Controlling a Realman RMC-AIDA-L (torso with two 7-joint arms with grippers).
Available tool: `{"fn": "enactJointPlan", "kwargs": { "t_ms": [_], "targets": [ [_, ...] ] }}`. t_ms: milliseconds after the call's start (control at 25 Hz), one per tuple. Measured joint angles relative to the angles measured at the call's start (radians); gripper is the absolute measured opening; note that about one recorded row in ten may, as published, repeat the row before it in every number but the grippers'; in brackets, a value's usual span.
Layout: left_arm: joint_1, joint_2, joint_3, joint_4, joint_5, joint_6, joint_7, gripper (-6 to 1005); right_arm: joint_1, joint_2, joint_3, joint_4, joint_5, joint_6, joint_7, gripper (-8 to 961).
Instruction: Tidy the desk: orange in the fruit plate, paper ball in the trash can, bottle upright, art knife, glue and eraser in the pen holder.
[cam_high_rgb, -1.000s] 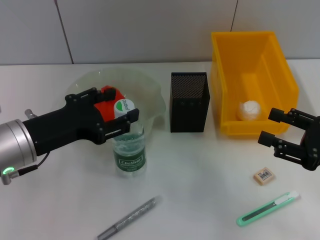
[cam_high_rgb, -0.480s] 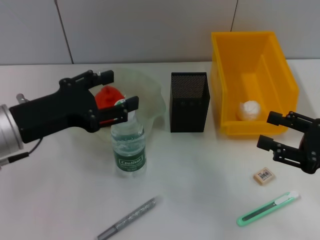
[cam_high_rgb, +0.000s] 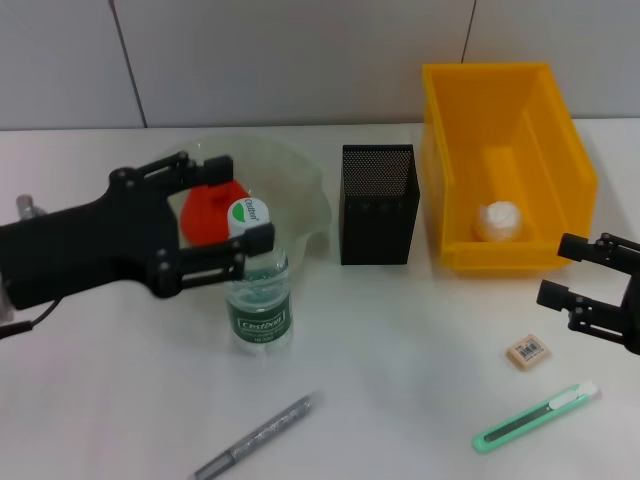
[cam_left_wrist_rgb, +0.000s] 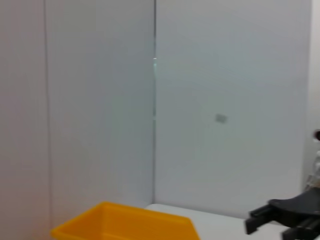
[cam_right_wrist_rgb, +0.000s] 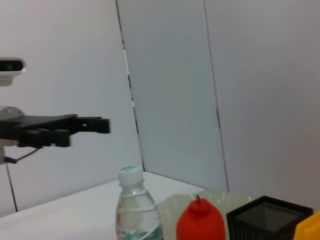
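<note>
The clear bottle (cam_high_rgb: 258, 295) stands upright with its white cap (cam_high_rgb: 247, 213) on, just in front of the translucent fruit plate (cam_high_rgb: 300, 172). The orange (cam_high_rgb: 205, 212) lies in that plate. My left gripper (cam_high_rgb: 241, 201) is open and hangs above and beside the bottle (cam_right_wrist_rgb: 136, 210), apart from it. The paper ball (cam_high_rgb: 498, 220) rests in the yellow trash can (cam_high_rgb: 510, 110). The eraser (cam_high_rgb: 527, 352) and green art knife (cam_high_rgb: 535, 417) lie front right. A grey glue stick (cam_high_rgb: 255, 437) lies at the front. My right gripper (cam_high_rgb: 556, 268) is open, above the eraser.
The black mesh pen holder (cam_high_rgb: 378, 203) stands between the plate and the trash can. A white wall runs behind the table. The left wrist view shows the trash can's rim (cam_left_wrist_rgb: 125, 225) and my right gripper (cam_left_wrist_rgb: 280, 220) farther off.
My left gripper has opened off the bottle's cap and drawn back to the left, leaving the bottle standing. My right gripper has shifted to the right.
</note>
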Motion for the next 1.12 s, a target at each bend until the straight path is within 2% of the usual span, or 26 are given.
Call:
{"fn": "enactJointPlan", "kwargs": {
  "t_ms": [280, 640, 720, 920, 1120],
  "targets": [
    [-0.006, 0.002, -0.086, -0.113, 0.006, 0.162, 0.124, 836, -0.007, -0.002, -0.005, 0.042, -0.006, 0.012, 0.059, 707],
    [-0.018, 0.002, -0.125, -0.264, 0.104, 0.169, 0.235, 835, 0.020, 0.005, -0.019, 0.184, -0.083, -0.004, 0.234, 706],
    [-0.017, 0.001, -0.128, -0.311, 0.114, 0.174, 0.296, 835, 0.021, 0.006, -0.044, 0.230, -0.099, -0.001, 0.282, 706],
    [-0.008, 0.001, -0.133, -0.342, 0.133, 0.186, 0.338, 835, 0.006, 0.007, -0.140, 0.363, -0.117, 0.024, 0.414, 706],
    [-0.012, 0.001, -0.134, -0.371, 0.158, 0.189, 0.362, 834, 0.002, 0.009, -0.258, 0.521, -0.226, 0.082, 0.603, 706]
  ]
}}
